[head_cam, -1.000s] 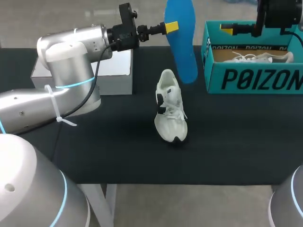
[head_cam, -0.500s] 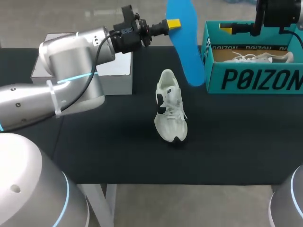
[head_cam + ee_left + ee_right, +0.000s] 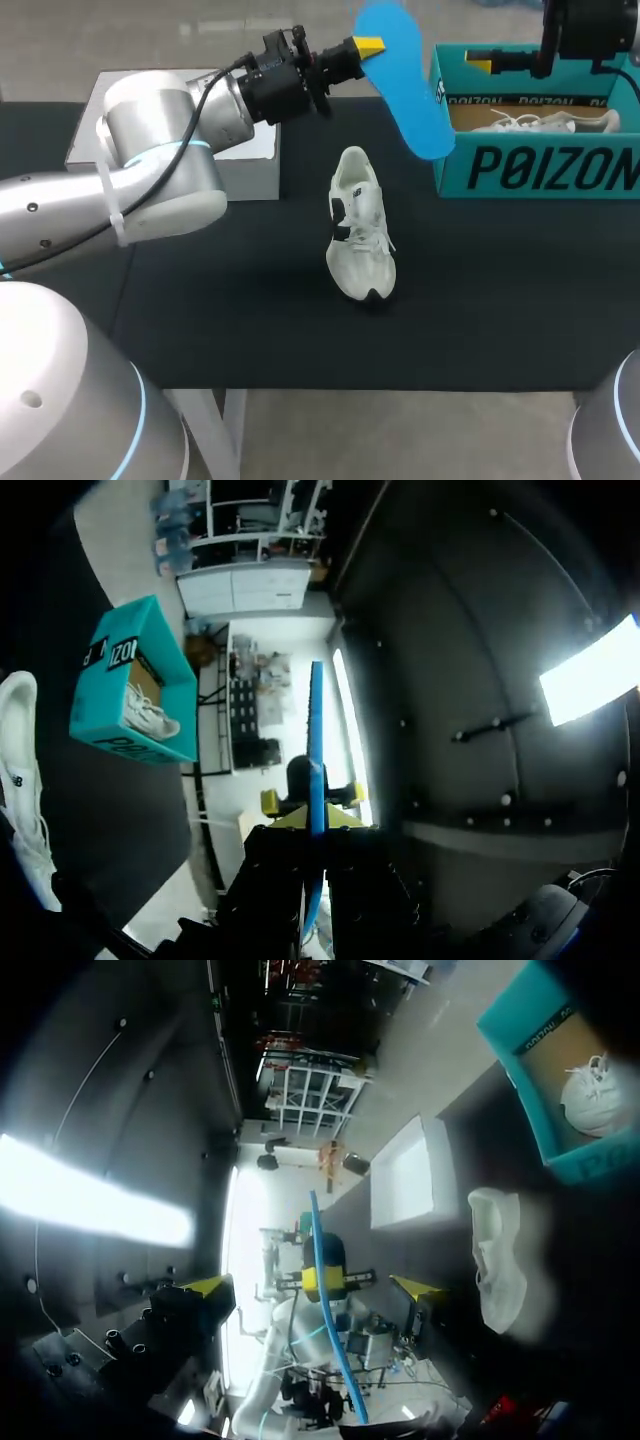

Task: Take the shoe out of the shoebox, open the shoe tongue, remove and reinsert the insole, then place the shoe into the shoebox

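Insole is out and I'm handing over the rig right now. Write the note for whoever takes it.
Left end effector: shut on the blue insole, held in the air above the table, between shoe and shoebox.
Right end effector: open, empty, over the shoebox.
Shoe: white, upright on the table, left of the shoebox. A second shoe lies in the box.
Done: shoe out, insole removed. How far the tongue is open cannot be told.
Left: put the insole back in the shoe, then place the shoe in the shoebox.
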Robot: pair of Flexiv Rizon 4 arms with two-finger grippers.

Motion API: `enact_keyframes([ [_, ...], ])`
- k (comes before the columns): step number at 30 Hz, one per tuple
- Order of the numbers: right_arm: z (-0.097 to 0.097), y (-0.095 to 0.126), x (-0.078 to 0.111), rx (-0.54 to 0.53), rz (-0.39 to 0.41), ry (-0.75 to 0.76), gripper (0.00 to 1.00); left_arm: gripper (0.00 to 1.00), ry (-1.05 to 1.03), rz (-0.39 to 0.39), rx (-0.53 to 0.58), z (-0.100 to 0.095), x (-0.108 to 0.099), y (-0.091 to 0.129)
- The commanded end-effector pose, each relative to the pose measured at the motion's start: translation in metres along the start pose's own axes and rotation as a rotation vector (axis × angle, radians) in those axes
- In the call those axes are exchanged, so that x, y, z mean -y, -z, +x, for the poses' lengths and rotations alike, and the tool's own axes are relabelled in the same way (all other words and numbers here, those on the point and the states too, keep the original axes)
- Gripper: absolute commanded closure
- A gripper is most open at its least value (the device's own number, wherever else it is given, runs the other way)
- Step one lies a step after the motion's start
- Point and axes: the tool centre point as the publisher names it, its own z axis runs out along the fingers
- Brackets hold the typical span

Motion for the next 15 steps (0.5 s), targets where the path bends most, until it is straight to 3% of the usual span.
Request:
enact_keyframes([
  [1,-0.0010,-0.0003,0.0000,-0.001,-0.002,0.000,0.00,1.00,0.122,0.017,-0.024,-0.0014,-0.0004,-0.0015],
  [12,-0.0021,-0.0005,-0.0005,-0.005,0.001,0.000,0.00,1.00,0.122,0.017,-0.024,-0.0014,-0.0004,-0.0015],
  [15,-0.0022,0.0002,-0.0003,-0.004,-0.001,0.000,0.00,1.00,0.032,0.005,-0.015,-0.0040,0.0024,-0.0016],
])
